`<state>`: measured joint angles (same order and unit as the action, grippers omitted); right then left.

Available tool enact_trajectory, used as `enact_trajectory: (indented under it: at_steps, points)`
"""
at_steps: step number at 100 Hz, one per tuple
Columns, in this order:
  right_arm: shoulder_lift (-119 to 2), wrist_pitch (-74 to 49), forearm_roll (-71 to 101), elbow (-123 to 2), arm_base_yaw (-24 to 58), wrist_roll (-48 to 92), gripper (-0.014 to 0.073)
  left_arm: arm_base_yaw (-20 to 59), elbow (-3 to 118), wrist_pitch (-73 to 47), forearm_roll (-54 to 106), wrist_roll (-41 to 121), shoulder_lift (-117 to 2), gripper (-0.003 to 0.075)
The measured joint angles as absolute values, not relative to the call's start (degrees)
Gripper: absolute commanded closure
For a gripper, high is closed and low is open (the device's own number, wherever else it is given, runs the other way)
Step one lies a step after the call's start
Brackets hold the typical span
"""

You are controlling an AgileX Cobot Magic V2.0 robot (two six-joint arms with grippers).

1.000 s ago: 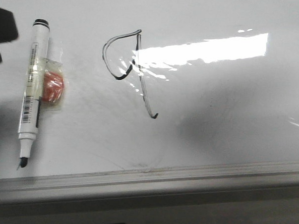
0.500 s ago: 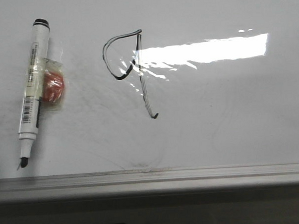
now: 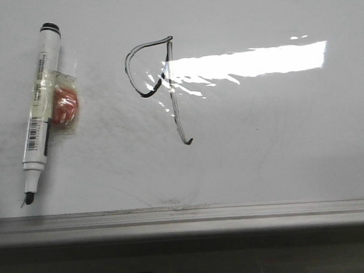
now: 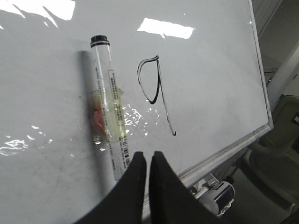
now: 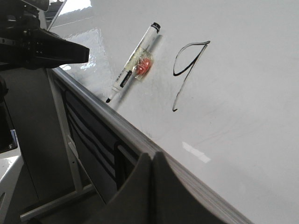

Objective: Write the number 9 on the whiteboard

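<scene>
A thin black line is seen forming the number 9 (image 3: 162,89) on the glossy white whiteboard (image 3: 273,144), which is marked by faint grey smudges and edged in grey. At nine o'clock from the numeral, a white marker (image 3: 39,109) with black cap, barcode label and orange-red attachment (image 3: 64,106) is shown.
</scene>
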<state>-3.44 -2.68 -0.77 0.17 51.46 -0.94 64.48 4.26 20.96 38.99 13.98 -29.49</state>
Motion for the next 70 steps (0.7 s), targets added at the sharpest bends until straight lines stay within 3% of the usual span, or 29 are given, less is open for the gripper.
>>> enact_trajectory:
  at_steps: [18, 35, 70]
  points:
    - [-3.4, -2.8, -0.8, 0.3, 51.5, -0.9, 0.0657, 64.2, 0.4, 21.5, 35.9, 14.0, -29.4, 0.0741]
    - [-3.4, -2.8, -0.8, 0.3, 51.5, -0.9, 0.0657, 59.0, 0.4, 19.7, 32.1, 14.0, -27.9, 0.0741]
    - [-3.4, -2.8, -0.9, 0.3, 51.5, -0.9, 0.0657, 34.1, 0.4, 6.6, 17.4, 12.1, -15.6, 0.0741]
